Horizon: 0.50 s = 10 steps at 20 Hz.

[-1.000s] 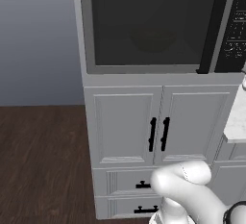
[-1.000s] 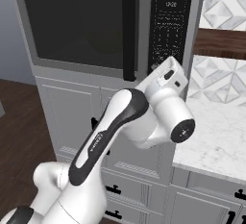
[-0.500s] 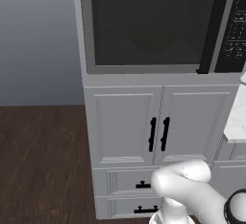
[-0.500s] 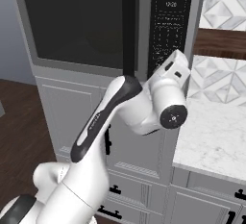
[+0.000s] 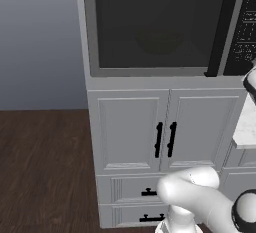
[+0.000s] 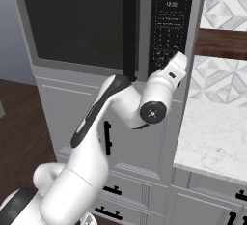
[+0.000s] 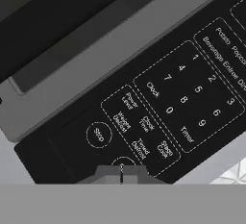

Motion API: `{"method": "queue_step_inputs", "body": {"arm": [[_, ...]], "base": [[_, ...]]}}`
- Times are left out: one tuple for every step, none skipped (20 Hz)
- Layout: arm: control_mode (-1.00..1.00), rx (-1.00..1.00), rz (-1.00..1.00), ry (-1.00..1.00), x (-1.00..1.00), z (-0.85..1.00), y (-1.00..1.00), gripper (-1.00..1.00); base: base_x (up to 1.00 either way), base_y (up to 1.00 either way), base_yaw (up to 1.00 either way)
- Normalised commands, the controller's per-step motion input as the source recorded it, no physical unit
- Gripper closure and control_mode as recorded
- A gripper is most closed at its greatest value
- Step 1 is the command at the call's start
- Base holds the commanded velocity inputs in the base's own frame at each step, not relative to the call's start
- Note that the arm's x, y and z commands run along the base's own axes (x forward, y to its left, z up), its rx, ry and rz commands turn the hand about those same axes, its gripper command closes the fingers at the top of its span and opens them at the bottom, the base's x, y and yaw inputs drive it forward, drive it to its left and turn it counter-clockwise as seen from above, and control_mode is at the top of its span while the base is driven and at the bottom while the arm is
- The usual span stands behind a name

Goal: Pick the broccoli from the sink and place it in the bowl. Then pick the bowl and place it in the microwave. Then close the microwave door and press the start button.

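Note:
The microwave (image 5: pixel 155 27) is built in above white cabinets, and its door (image 6: pixel 77 26) is closed, the black bar handle (image 6: pixel 129 26) beside the button panel (image 6: pixel 169 31). My gripper (image 7: pixel 121 172) is shut with nothing in it, its tips close against the panel (image 7: pixel 182 98). The tips sit at a round button (image 7: pixel 120 161) that they half hide, just right of the round Stop button (image 7: pixel 97 134). A dim rounded shape (image 5: pixel 160 39) shows behind the dark glass; it is the bowl. The broccoli and sink are out of view.
White cabinet doors (image 5: pixel 165 137) with black handles and drawers stand below the microwave. A marble counter (image 6: pixel 212 137) with a patterned backsplash runs to the right. Dark wooden floor (image 5: pixel 45 167) lies to the left.
The arm has swung upward and carried the hand closer to the button panel. The jaws have closed. The microwave door stays closed.

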Motion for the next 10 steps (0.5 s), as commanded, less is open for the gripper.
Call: {"method": "queue_step_inputs", "body": {"arm": [[-1.0,0.0,-0.11,0.0,0.3,0.0,-0.26,1.0],[-1.0,0.0,-0.1,0.0,0.19,0.0,-0.19,1.0],[-1.0,0.0,-0.07,0.0,0.15,0.0,-0.11,1.0],[-1.0,0.0,-0.05,0.0,0.13,0.0,-0.04,1.0],[-1.0,0.0,-0.05,0.0,0.16,0.0,0.0,1.0],[-1.0,0.0,-0.05,0.0,0.22,0.0,0.0,1.0],[-1.0,0.0,-0.05,0.0,0.26,-0.05,0.0,1.0],[-1.0,0.0,-0.04,0.0,0.28,-0.06,0.0,1.0],[-1.0,0.0,-0.04,0.0,0.28,-0.03,0.0,1.0],[-1.0,0.0,-0.04,0.0,0.26,-0.01,0.0,1.0]], "base": [[0.0,0.0,0.0],[0.0,0.0,0.0],[0.0,0.0,0.0],[0.0,0.0,0.0],[0.0,0.0,0.0],[0.0,0.0,0.0],[0.0,0.0,0.0],[0.0,0.0,0.0],[0.0,0.0,0.0],[0.0,0.0,0.0]]}}
